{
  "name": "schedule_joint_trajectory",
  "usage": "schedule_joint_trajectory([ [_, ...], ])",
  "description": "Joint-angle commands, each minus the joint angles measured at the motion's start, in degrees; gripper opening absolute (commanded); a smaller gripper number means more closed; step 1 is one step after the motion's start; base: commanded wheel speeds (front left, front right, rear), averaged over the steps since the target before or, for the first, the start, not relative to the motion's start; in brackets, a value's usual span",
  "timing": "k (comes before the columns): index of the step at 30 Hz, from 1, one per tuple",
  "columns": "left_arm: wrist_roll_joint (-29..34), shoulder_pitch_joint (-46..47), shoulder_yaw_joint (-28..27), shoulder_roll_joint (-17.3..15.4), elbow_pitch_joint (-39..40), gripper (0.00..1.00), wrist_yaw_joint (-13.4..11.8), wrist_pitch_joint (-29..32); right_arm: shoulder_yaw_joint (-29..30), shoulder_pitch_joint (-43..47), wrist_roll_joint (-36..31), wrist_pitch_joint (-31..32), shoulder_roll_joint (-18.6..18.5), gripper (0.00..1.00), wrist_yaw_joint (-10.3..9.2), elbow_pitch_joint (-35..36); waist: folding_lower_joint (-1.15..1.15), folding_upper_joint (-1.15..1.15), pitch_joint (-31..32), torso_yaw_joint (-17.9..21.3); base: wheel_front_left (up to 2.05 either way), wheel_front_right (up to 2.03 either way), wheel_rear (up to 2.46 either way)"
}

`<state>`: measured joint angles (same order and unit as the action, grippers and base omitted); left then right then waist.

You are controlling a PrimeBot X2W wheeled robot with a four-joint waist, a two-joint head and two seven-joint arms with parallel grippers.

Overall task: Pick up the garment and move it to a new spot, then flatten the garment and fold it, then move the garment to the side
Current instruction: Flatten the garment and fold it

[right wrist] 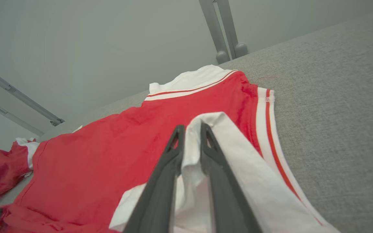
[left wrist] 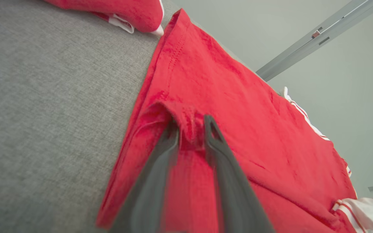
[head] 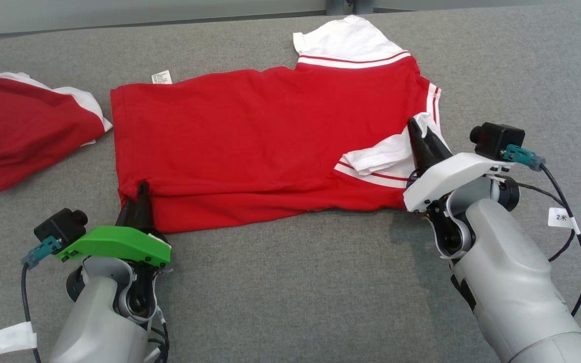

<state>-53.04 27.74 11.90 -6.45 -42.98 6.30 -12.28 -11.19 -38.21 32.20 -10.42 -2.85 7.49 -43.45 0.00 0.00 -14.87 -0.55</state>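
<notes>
Your shirt [head: 250, 141] lies spread across the middle of the grey surface [head: 290, 282], hem toward the robot's left and shoulders toward its right. It is red with white sleeves and red-and-white trim.

Your left hand [head: 141, 194] is at the near left corner of the shirt. In the left wrist view, the left hand [left wrist: 190, 122] has its fingers narrowed on a raised pinch of red cloth beside the hem, and the cloth bunches up between the tips. A long crease runs along the near edge of the shirt from that corner.

Your right hand [head: 415, 128] is at the near sleeve [head: 386, 154], which is folded back over the red body. In the right wrist view, the right hand [right wrist: 192, 127] has its fingers nearly together with a fold of the white sleeve clamped between them.

The far sleeve [head: 346, 40] lies flat and sticks out past the far edge of the body. A small white label [head: 162, 77] shows at the far left corner of the hem.

A second shirt [head: 23, 126], also red and white, lies crumpled at the left, just beside your shirt's hem. You cannot tell whether the two touch.
</notes>
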Motion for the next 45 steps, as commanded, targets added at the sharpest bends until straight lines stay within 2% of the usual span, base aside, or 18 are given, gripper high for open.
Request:
schedule_joint_trajectory([
  [1, 0.4, 0.7, 0.2, -0.1, 0.1, 1.0, 0.3, -0.5, -0.7, -0.9, 0.7, -1.0, -0.1, 1.0, 0.01, -0.8, 0.0, 0.0, 0.0, 0.0, 0.0, 0.0, 0.0],
  [10, 1.4, -3.2, 1.3, -1.4, 4.1, 1.0, 0.8, -1.3, -3.2, -2.4, 1.8, -4.1, -0.1, 1.0, 0.0, -2.5, 0.0, 0.0, 0.3, 0.2, 0.0, 0.0, 0.0],
  [18, 1.8, -9.1, 0.3, -3.3, 11.0, 1.0, -0.5, -2.0, -1.9, -0.2, 0.9, -4.8, -0.6, 1.0, 0.0, 1.8, 0.0, 0.0, 1.5, 0.3, 0.0, 0.0, 0.0],
  [22, 2.2, -13.6, 0.2, -4.6, 15.7, 1.0, -2.5, -1.5, 0.8, 3.1, -0.3, -4.8, -0.9, 1.0, 0.0, 7.6, 0.0, 0.0, 2.5, 0.4, 0.0, 0.0, 0.0],
  [26, 3.2, -18.0, 0.9, -5.7, 20.1, 1.0, -5.5, 0.2, 3.6, 7.6, -3.0, -4.8, -1.0, 1.0, 0.0, 12.9, 0.0, 0.0, 3.6, 0.5, 0.0, 0.0, 0.0],
  [31, 2.3, -21.3, 1.8, -5.6, 23.5, 1.0, -8.7, 4.3, 6.2, 13.1, -4.9, -4.8, -0.6, 1.0, 0.0, 18.2, 0.0, 0.0, 4.5, 1.0, 0.0, 0.0, 0.0],
  [37, 1.2, -19.6, 1.6, -5.7, 22.6, 1.0, -10.9, 7.5, 7.6, 17.1, -5.9, -4.8, -0.3, 1.0, 0.0, 21.9, 0.0, 0.0, 4.3, 2.5, 0.0, 0.0, 0.0],
  [45, -2.2, -15.8, -0.6, -5.3, 17.4, 1.0, -11.0, 9.9, 7.7, 19.1, -6.4, -4.0, -0.1, 1.0, 0.0, 24.2, 0.0, 0.0, 3.4, 5.0, 0.0, 0.0, 0.0],
])
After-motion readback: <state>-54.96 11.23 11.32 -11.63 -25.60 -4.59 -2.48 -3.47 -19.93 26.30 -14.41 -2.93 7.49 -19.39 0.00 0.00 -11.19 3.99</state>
